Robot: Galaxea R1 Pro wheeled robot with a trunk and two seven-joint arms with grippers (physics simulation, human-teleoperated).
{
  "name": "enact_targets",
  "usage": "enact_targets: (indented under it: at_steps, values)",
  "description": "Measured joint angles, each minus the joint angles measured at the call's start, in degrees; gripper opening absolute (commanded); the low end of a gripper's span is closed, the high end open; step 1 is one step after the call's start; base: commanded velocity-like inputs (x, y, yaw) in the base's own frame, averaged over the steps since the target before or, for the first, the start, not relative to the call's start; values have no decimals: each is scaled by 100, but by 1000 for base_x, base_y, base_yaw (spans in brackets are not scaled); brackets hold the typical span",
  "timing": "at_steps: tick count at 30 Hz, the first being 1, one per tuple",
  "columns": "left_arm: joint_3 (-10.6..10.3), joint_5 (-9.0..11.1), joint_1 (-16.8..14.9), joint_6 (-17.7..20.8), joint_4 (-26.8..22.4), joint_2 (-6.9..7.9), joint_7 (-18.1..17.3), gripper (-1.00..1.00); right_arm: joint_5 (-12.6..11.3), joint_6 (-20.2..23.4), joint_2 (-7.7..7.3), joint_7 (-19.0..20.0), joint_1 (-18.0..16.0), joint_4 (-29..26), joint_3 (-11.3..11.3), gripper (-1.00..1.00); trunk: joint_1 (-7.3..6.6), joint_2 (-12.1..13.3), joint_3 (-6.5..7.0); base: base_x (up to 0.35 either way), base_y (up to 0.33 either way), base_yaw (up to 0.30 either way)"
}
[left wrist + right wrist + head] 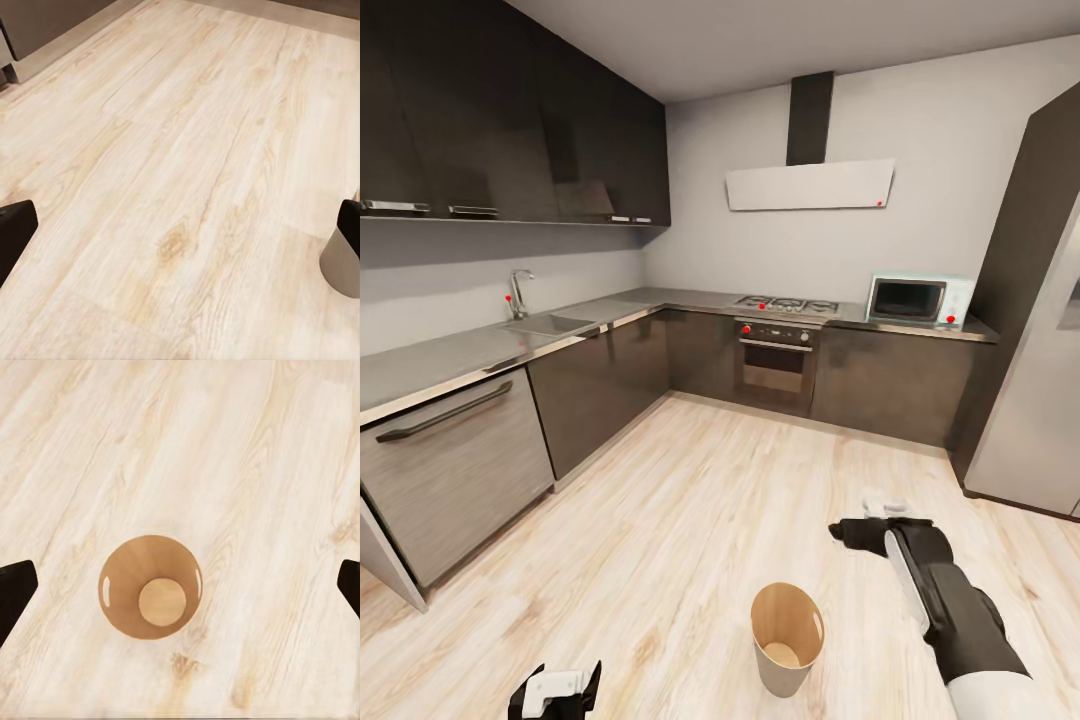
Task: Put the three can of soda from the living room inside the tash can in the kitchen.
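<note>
My right pincer (pixel 180 585) is spread wide and empty, arm stretched forward, pointing down over the bin (pixel 150 586) on the wooden floor (pixel 690 500). My left pincer (pixel 180 229) gapes too.

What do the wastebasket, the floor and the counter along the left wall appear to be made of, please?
The wastebasket has a smooth coppery-brown inner wall with small glints and a matt grey-tan outside; it could be plastic or coated metal. The floor looks like pale wood planks or laminate, with grain and knots visible. The counter looks like brushed steel: grey, with a soft sheen.
</note>
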Motion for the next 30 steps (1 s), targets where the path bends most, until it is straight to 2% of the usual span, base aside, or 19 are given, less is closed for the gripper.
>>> enact_targets:
  at_steps: [1,3,6,7,8,9,11,14,17,23,27,30]
  values:
    - [2,0,-2,2,0,0,0,100,8,83,-6,-10,-217,197,-5,100,0,0,0,0,0,0]
    - [7,0,-7,14,-3,0,-4,100,34,285,-53,-110,-1017,1095,-25,100,0,0,1,0,0,0]
    - [9,0,-7,18,-6,0,-7,100,40,355,-158,-263,-1666,2010,-35,100,0,0,0,0,0,0]
    - [11,0,-8,20,-7,0,-6,100,44,377,-243,-335,-2122,2719,-39,100,0,0,1,0,0,0]
    - [11,0,-9,20,-6,0,-5,100,35,383,-296,-363,-2383,3112,-40,100,0,0,0,0,0,0]
    - [12,0,-9,20,-6,0,-5,100,28,383,-297,-364,-2392,3126,-40,100,0,0,-1,0,0,0]
    - [11,-5,-9,19,3,0,-3,100,60,376,-548,-431,-3306,4495,-38,100,0,0,1,0,0,0]
    - [12,-7,-10,20,6,4,-2,100,60,373,-766,-460,-3895,5259,-30,100,0,-1,0,0,0,0]
    - [11,-8,-10,20,7,6,-1,100,48,387,-841,-471,-4101,5522,-19,100,0,0,0,0,0,0]
    - [11,-7,-11,20,8,8,-8,100,50,392,-873,-497,-4268,5778,38,100,0,0,-1,0,0,0]
    - [8,-8,-11,20,11,6,-9,100,53,390,-844,-512,-4295,5830,53,100,0,0,-1,3,0,0]
    - [5,-9,-11,24,15,5,-11,100,61,385,-745,-572,-4305,5858,53,100,0,0,-1,123,0,0]
